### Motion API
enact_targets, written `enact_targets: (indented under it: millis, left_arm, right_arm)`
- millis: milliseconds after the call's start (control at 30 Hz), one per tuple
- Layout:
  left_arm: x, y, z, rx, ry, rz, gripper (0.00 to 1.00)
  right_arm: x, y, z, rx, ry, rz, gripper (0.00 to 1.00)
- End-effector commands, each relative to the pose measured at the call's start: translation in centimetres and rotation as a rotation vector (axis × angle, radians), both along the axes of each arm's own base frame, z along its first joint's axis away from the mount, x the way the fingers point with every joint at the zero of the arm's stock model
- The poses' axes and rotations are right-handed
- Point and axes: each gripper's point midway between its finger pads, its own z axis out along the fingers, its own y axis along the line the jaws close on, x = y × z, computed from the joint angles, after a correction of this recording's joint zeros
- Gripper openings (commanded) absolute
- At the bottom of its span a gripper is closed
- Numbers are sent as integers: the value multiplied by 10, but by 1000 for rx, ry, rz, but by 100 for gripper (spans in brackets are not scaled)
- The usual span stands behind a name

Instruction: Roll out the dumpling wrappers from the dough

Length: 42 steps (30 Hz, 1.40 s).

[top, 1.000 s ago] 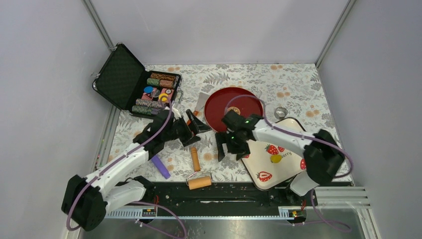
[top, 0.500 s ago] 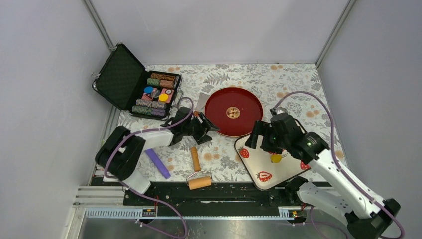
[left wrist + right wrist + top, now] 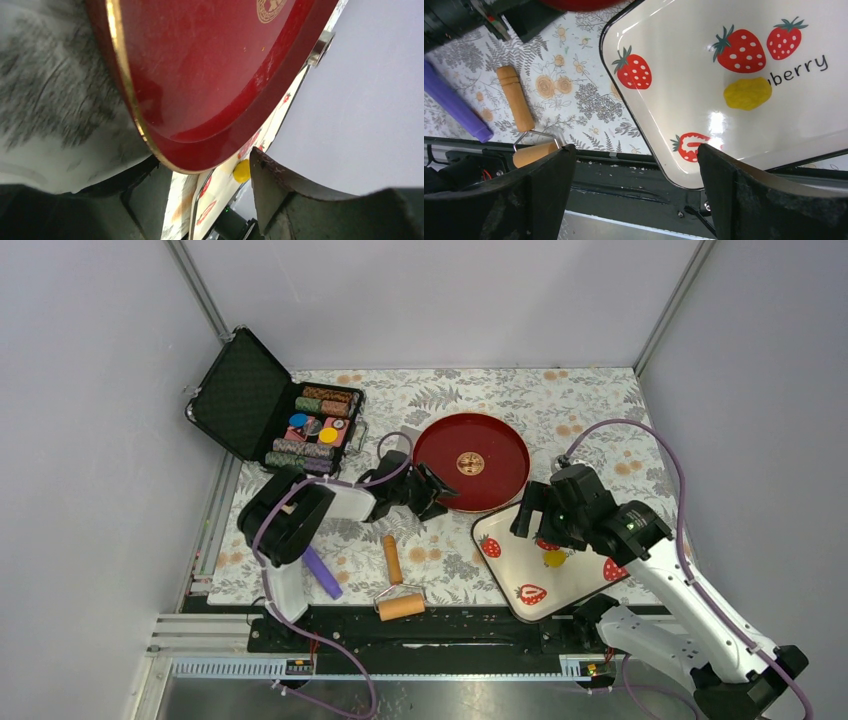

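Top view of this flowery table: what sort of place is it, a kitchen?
Probably a robot test booth, not a kitchen. Plain grey walls and metal posts box in the table, and the props are mismatched: a poker chip case, a strawberry tray holding dough, a wooden roller.

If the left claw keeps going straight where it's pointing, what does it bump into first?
Probably the rim of the red plate, which sits just ahead of the left gripper, between its open jaws.
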Motion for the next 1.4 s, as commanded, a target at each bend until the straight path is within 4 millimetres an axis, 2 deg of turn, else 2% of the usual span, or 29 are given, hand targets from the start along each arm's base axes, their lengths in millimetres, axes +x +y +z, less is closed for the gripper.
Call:
enact_targets:
  millis: [0, 167, 333, 433, 533, 700, 800, 867, 1033, 1200, 1367]
  left_arm:
    - [42, -25, 12, -42, -70, 26, 54]
    - [75, -57, 4, -59, -64, -5, 50]
    - [114, -88, 3, -65, -65, -32, 53]
    - [122, -93, 4, -53, -52, -48, 56]
    - [115, -89, 18, -56, -68, -65, 60]
    - [84, -64, 57, -33, -151, -106, 71]
    - [58, -45, 74, 3, -197, -130, 73]
    - [36, -34, 78, 9, -200, -145, 71]
    - [-28, -15, 66, 21, -180, -198, 64]
    - [-85, -27, 55, 13, -160, -298, 58]
    - [-118, -50, 47, -10, -136, -372, 55]
  right_arm:
    - [1, -8, 4, -38, 3, -13, 98]
    - [-3, -9, -1, -43, 25, 2, 99]
    - [-8, -9, -9, -40, 50, 8, 99]
    - [-11, -9, -14, -49, 65, 23, 99]
    - [-12, -8, -18, -59, 82, 36, 100]
    - [-13, -6, -23, -57, 105, 45, 100]
    - [-14, -2, -25, -35, 112, 49, 100]
    - [-16, 1, -24, -15, 118, 53, 100]
    - [-23, 6, -18, 37, 119, 62, 99]
    - [-26, 9, -13, 75, 109, 58, 100]
    - [-27, 11, -10, 89, 114, 62, 100]
